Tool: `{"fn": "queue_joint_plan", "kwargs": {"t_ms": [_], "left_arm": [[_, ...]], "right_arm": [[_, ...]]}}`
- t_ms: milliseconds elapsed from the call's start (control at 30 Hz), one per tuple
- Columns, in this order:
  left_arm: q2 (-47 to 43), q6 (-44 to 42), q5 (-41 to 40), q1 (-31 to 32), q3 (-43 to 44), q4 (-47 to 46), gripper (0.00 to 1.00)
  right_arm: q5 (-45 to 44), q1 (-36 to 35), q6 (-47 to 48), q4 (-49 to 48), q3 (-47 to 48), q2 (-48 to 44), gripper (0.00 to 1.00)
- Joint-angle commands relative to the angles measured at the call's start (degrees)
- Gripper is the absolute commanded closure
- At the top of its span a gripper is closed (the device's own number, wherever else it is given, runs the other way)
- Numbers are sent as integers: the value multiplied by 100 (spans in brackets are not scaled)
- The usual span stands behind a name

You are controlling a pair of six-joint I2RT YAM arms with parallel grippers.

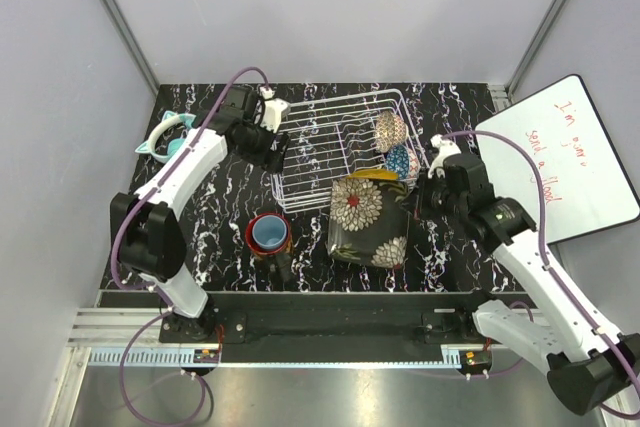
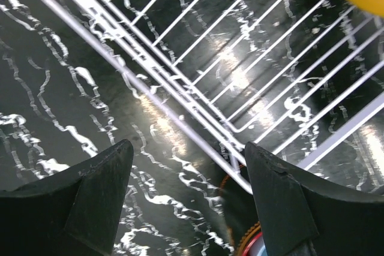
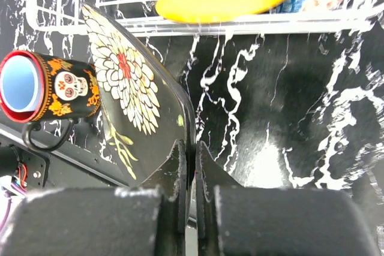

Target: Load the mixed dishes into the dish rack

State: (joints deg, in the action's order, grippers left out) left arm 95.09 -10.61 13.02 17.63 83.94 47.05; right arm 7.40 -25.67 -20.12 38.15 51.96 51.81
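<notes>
The white wire dish rack (image 1: 330,137) stands mid-table and holds a gold lattice bowl (image 1: 389,129) and a mustard-yellow plate (image 1: 378,177) at its right end. My right gripper (image 1: 412,209) is shut on the right edge of the black square white-flowered plate (image 1: 366,219), which is tilted up just in front of the rack; the grip shows in the right wrist view (image 3: 193,148). The dark mug (image 1: 269,234) with red inside stands front left, with the light blue cup (image 3: 18,82) nested in it. My left gripper (image 1: 275,154) is open and empty above the rack's left edge (image 2: 198,118).
A blue patterned bowl (image 1: 400,160) sits in the rack beside the gold one. A pair of teal cat-eared headphones (image 1: 165,137) lies at the far left. A whiteboard (image 1: 560,152) leans at the right. Grey walls close in the table on three sides.
</notes>
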Motion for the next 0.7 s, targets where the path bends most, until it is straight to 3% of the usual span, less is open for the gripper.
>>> {"fn": "queue_joint_plan", "kwargs": {"t_ms": [0, 333, 667], "left_arm": [[176, 411, 149, 39, 96, -240, 21], [537, 200, -141, -84, -211, -556, 24], [923, -889, -414, -321, -414, -767, 29]], "right_arm": [[69, -17, 446, -107, 1025, 109, 100], [-599, -17, 1633, 114, 3072, 1199, 100], [-1152, -8, 2969, -159, 4672, 2780, 100]]}}
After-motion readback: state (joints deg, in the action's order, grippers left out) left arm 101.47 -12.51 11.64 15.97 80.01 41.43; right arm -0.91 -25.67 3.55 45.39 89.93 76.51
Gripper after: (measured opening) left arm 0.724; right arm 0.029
